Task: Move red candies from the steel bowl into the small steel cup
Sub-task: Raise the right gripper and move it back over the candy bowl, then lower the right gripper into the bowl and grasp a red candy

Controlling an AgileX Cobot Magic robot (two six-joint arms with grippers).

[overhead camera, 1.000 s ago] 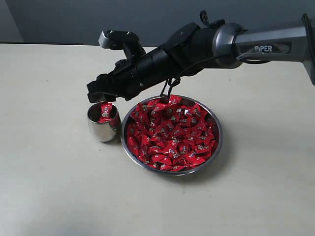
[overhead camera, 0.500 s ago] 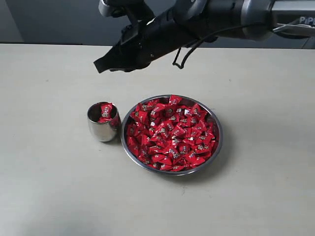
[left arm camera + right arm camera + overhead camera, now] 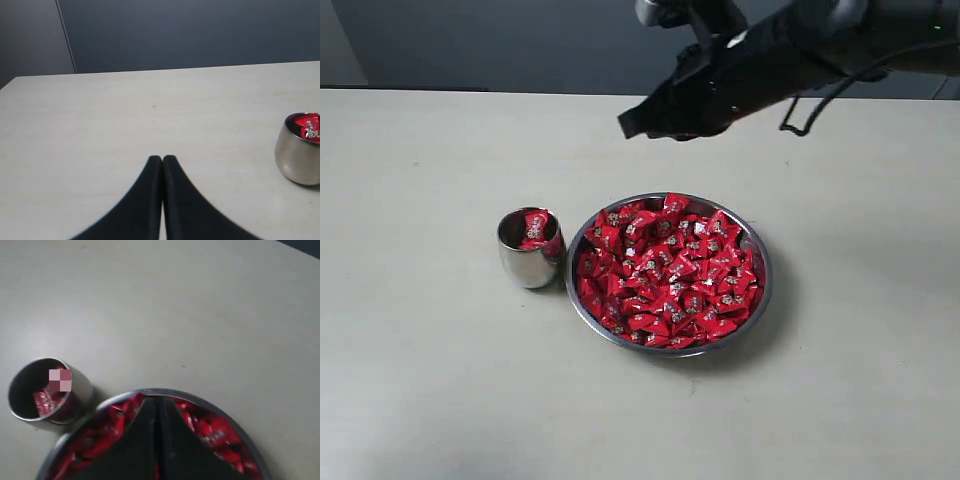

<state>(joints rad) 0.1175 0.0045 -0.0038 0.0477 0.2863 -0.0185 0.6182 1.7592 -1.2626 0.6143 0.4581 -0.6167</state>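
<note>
The steel bowl (image 3: 763,262) sits mid-table, heaped with red candies (image 3: 670,272). Just left of it stands the small steel cup (image 3: 526,262) with a few red candies (image 3: 534,227) inside. My right gripper (image 3: 630,126) hangs shut and empty well above the table, behind the bowl's far rim. In the right wrist view its closed fingers (image 3: 157,402) point down over the bowl (image 3: 220,410), the cup (image 3: 47,390) off to one side. My left gripper (image 3: 162,159) is shut and empty over bare table, with the cup (image 3: 298,155) at the frame edge.
The pale table top (image 3: 430,380) spreads around bowl and cup. A dark wall (image 3: 470,40) runs behind the far table edge. My right arm (image 3: 840,40) reaches in from the upper right.
My right gripper shut, then rose and swung right from above the cup to above the bowl's far side.
</note>
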